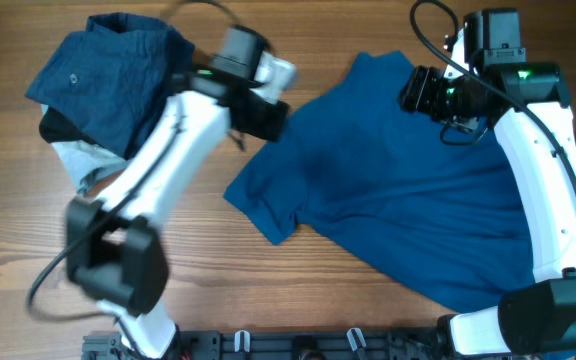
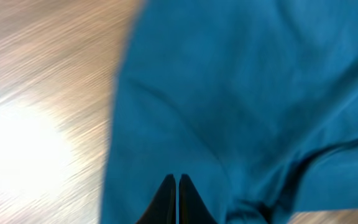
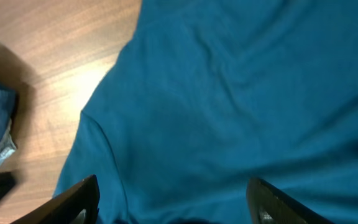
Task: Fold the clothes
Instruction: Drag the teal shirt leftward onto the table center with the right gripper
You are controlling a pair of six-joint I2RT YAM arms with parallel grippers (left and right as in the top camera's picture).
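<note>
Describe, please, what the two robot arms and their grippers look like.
Both arms have glossy white links with black joint housings. The left arm trails a black cable near its base; the right arm carries a looping cable and a small green light near its wrist. The left gripper and right gripper have slim, dark, tapering fingers.

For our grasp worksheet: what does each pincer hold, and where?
Right pincer open, holding nothing. Left pincer shut over the blue shirt; a pinch cannot be told.
</note>
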